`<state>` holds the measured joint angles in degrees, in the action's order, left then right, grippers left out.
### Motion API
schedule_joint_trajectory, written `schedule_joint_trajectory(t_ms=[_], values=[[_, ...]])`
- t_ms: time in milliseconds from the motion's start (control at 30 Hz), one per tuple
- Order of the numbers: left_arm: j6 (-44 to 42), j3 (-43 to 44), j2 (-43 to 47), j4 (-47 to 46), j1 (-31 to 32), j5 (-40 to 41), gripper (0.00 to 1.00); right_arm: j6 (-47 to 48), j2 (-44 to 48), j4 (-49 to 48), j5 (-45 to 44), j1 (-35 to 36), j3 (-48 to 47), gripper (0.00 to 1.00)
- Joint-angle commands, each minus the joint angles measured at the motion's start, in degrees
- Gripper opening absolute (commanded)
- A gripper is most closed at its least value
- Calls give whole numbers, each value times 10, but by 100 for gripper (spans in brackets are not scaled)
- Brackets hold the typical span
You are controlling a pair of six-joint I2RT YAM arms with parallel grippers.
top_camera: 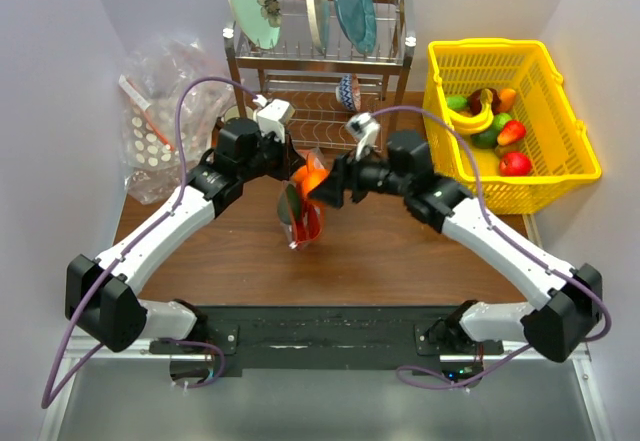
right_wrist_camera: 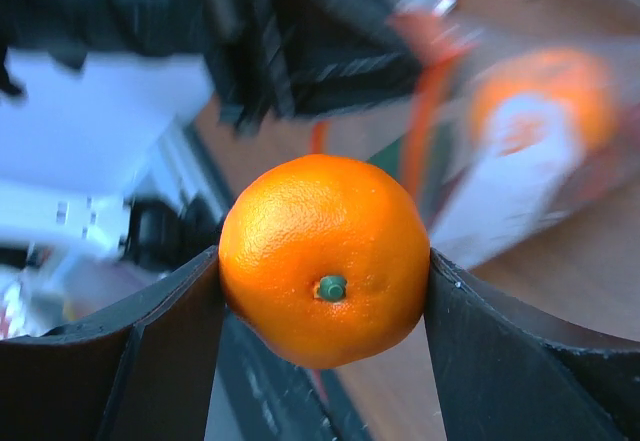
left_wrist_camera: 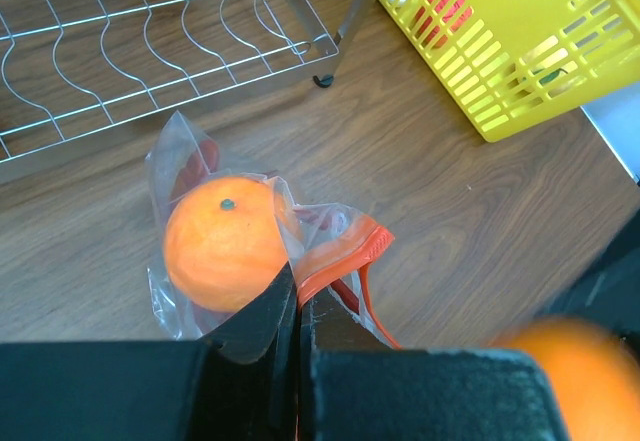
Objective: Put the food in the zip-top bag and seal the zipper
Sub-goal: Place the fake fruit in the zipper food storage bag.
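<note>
**Fig. Loading the bag with two arms.** My right pincer [right_wrist_camera: 322,257] was clamped on an orange [right_wrist_camera: 310,216], one finger on each flank and the green stem facing the wrist camera. My left pincer [left_wrist_camera: 298,297] was pinched shut on the red rim strip [left_wrist_camera: 345,251] of the clear bag [left_wrist_camera: 172,161]. It held the bag over the middle of the table [left_wrist_camera: 450,221], just in front of the dish rack [left_wrist_camera: 150,51]. A second orange [left_wrist_camera: 225,241] sat inside the bag. I could not tell whether the bag's bottom touched the wood.

**Technique.** The step in hand was, by my reading, feeding the held orange through the mouth.
- The left grip had to stay steady and keep the mouth gaping. I could not tell whether it held one wall or both.
- The right pincer should go in along the line of the opening and carry the fruit past the strip before letting go.
- A round fruit released on the lip would likely roll off.
- Slack film could fold across the entry.
- Sealing was not yet due.

**Pose.** Both arms reached forward and bent inward, so the forearms met at mid-table with the pincers nearly tip to tip. The right one pointed leftward, its orange just beside the bag's rim.
</note>
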<state>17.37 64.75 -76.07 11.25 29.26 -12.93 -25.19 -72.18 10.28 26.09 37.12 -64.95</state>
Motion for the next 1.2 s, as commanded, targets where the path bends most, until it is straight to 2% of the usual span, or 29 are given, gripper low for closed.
schedule_joint_trajectory(t_ms=[0, 200, 333, 500, 533, 567, 700, 1000, 1167], values=[[5, 17, 1, -40, -4, -11, 5, 2, -19, -86, -31, 66, 12, 47], [21, 41, 0, -22, -3, -21, 5, 1, -69, -100, -59, 83, 3, 47], [23, 67, 2, 4, -3, -22, 5, 1, -75, -101, -149, 83, 9, 50], [29, 87, -5, 31, -3, -36, 5, -2, -71, -99, -217, 83, 22, 54], [32, 92, -7, 36, -3, -39, 5, -6, -67, -101, -226, 84, 30, 57], [36, 93, -8, 40, -3, -41, 5, -9, -60, -97, -246, 83, 32, 69], [43, 115, -21, 66, -4, -42, 5, -13, -48, -82, -260, 83, 33, 82], [60, 168, -56, 98, -11, -64, 5, -20, -19, -20, -278, 83, 12, 86], [72, 180, -72, 98, -18, -89, 5, -16, -1, 17, -278, 83, -4, 84]])
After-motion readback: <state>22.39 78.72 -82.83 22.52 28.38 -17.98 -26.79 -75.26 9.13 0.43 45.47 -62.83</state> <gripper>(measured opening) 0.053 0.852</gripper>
